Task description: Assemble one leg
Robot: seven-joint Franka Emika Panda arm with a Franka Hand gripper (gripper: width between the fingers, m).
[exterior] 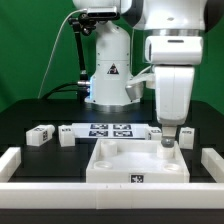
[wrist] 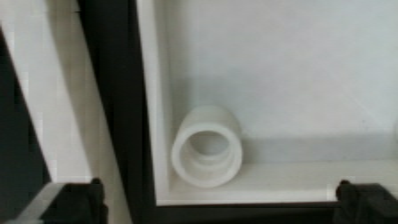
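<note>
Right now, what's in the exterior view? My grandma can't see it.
A white robot arm holds its jaws down at a wide white tray's far corner, on the exterior view's right. Small white legs and the marker board lie behind it.

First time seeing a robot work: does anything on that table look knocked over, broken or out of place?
Nothing stands out. The tray-like part lies flat and whole, small legs lie loose on the table, and the open gripper hangs empty over the tray's corner socket.
</note>
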